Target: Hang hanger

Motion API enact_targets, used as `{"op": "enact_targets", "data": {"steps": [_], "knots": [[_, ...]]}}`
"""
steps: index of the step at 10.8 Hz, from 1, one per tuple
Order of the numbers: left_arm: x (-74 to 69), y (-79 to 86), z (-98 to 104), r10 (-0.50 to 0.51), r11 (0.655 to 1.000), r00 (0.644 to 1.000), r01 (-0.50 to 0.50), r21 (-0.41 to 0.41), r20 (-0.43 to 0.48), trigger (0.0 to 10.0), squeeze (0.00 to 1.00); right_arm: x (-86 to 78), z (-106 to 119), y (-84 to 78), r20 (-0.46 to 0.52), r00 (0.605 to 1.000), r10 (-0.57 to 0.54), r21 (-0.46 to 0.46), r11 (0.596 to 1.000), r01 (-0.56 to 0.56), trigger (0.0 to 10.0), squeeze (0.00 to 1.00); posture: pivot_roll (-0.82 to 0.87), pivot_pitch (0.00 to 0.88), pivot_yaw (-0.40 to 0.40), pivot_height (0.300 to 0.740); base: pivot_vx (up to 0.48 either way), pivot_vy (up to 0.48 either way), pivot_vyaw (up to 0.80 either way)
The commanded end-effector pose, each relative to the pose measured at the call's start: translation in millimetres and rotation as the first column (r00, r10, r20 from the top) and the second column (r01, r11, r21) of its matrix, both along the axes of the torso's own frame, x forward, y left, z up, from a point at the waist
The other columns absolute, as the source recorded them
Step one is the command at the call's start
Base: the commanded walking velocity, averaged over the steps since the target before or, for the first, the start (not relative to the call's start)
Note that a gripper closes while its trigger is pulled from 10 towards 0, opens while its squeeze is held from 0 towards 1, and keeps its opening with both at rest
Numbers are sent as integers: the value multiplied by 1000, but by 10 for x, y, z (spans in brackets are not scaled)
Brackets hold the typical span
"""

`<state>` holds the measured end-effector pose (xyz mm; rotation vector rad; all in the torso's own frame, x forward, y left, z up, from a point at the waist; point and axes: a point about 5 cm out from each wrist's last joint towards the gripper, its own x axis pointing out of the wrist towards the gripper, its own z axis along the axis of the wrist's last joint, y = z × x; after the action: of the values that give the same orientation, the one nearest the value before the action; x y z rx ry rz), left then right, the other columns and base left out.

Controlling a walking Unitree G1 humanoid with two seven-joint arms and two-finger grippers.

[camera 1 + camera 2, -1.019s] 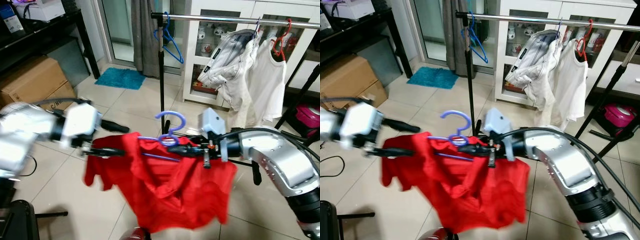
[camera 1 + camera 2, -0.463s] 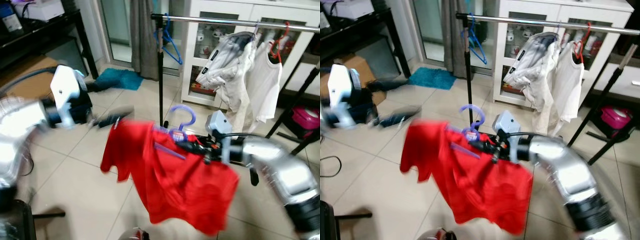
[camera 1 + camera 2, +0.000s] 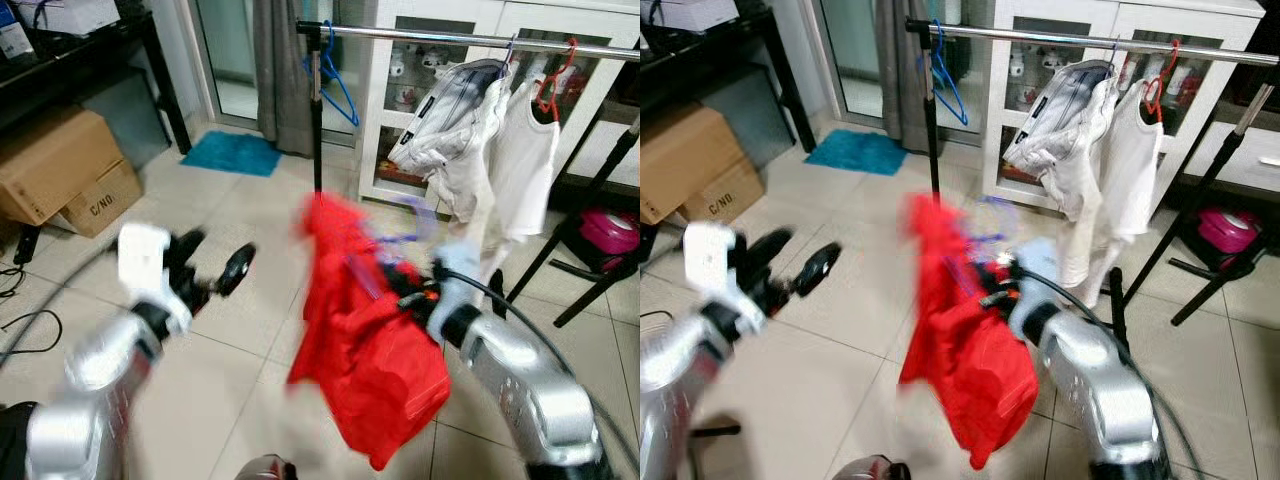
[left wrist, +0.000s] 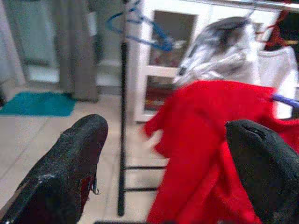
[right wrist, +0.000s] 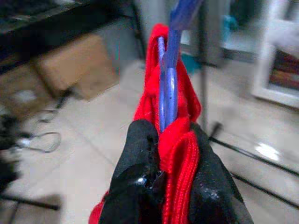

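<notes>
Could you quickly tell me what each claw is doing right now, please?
Left claw: open, holding nothing.
Right claw: shut on the purple hanger carrying the red shirt.

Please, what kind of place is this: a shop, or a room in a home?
Probably a room in a home: a clothes rail with white garments hanging, a white glass-door cabinet behind it, and a cardboard box on the tiled floor.

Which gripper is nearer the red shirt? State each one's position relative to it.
Right. The right gripper is shut on the red shirt and its purple hanger. The left gripper is open, apart from the shirt, on the robot's left of it.
</notes>
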<state>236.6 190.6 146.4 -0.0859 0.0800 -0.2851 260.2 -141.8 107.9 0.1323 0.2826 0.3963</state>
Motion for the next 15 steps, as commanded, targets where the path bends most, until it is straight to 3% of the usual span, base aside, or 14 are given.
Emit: {"op": "enact_targets", "data": {"steps": [1,2,4,5,6,7,8,9,10,11,13,15], "knots": [[-48,4,15,68,997,998,-69,35,17,10000,0,10,-2,-143,-19,991,-136,-20,991,135,0,0,12,41,69,740,0,0,0],[-54,-54,2,72,995,997,-74,68,28,10000,0,20,-14,-203,-38,978,-206,-69,977,204,10000,0,16,57,50,740,0,0,0],[-93,-126,11,70,991,997,-74,108,36,10000,0,26,-58,-209,-102,966,-237,-63,971,231,10000,0,21,51,56,740,330,0,0],[-120,-117,-26,106,989,994,-107,99,22,10000,0,20,-71,-203,-140,956,-258,-106,964,244,10000,0,9,41,70,740,386,0,0],[-113,-148,-47,90,989,996,-92,116,20,10000,0,39,40,-132,-77,979,-187,-7,982,187,10000,0,8,45,67,740,409,0,0],[-90,-191,-8,62,988,998,-66,142,34,10000,0,73,142,-88,-39,982,-187,19,982,188,10000,0,20,48,64,740,409,0,0],[-88,-207,-5,67,990,997,-71,124,35,10000,0,93,150,-72,-25,983,-181,13,983,181,10000,0,17,37,70,740,409,0,0],[-110,-236,-49,63,992,998,-65,105,21,10000,0,110,129,-105,-2,979,-204,-57,978,203,10000,0,3,12,82,740,416,0,0],[-79,-246,-35,45,993,999,-47,106,24,10000,0,133,199,-74,44,978,-204,-50,977,206,10000,0,1,6,82,740,420,0,0],[-37,-210,15,47,990,998,-52,128,41,10000,0,151,246,-15,76,982,-176,-66,981,181,10000,0,13,18,61,740,416,0,0],[-121,-122,-32,73,987,997,-78,142,37,10000,0,113,207,102,70,996,-53,-25,998,55,10000,0,4,0,63,740,418,0,0],[-158,-168,-53,49,988,998,-52,144,25,10000,0,65,244,185,64,996,59,-33,998,-56,10000,0,5,0,54,740,416,0,0]]}}
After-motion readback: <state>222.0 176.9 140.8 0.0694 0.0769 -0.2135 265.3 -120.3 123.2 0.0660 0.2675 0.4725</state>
